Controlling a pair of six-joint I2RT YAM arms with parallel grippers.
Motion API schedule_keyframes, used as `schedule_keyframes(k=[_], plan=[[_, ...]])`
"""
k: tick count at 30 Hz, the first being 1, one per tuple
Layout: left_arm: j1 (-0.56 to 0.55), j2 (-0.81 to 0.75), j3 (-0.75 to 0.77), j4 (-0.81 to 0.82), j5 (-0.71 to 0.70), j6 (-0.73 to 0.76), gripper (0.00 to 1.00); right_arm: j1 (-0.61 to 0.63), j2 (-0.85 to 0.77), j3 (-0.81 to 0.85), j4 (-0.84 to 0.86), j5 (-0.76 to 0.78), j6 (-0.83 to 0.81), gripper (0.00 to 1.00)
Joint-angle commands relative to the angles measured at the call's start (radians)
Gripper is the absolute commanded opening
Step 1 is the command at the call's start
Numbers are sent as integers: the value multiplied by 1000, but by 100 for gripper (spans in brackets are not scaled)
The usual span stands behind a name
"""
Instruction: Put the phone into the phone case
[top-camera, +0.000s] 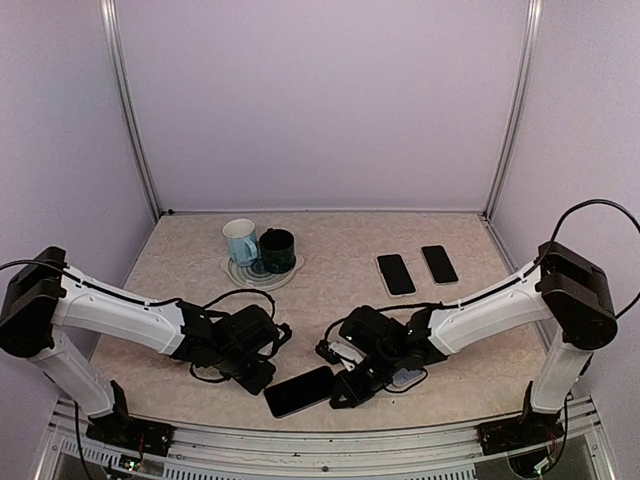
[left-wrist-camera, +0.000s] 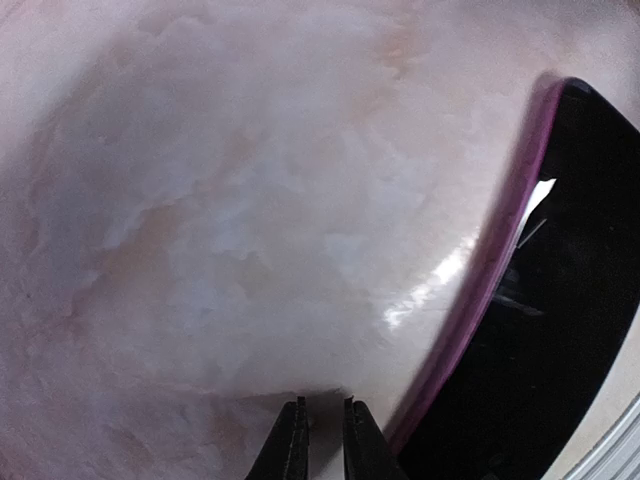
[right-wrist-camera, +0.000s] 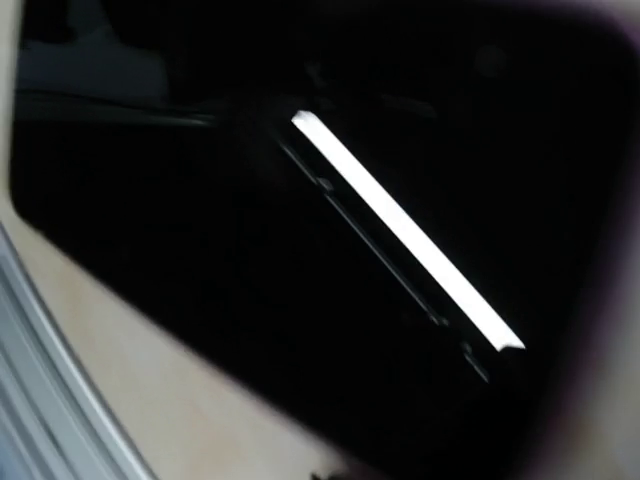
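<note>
Jaws drawn in on both arms, phone between them.
Left gripper shows only a thin gap, holding nothing, over the table beside the phone's purple rim. Right gripper is fully closed at the phone's other end. Phone lies flat near the front edge.
</note>
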Motion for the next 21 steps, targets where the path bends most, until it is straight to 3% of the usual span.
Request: schedule_keyframes(k=[1,6,10,15,21], plan=[[-73,46,-34,-13,208,27,14,-8,94,79,-11,70,20,0],[-83,98,-20,51,311,61,11,-71,187,240,-116,235,-11,0],[-60,135,39,62,265,116,13,-123,243,343,-97,268,-70,0],[-44,145,101,132,285,151,15,-126,259,444,-241,361,-148,3],[-38,70,66,206,284,103,15,-120,123,434,-407,509,-130,26]])
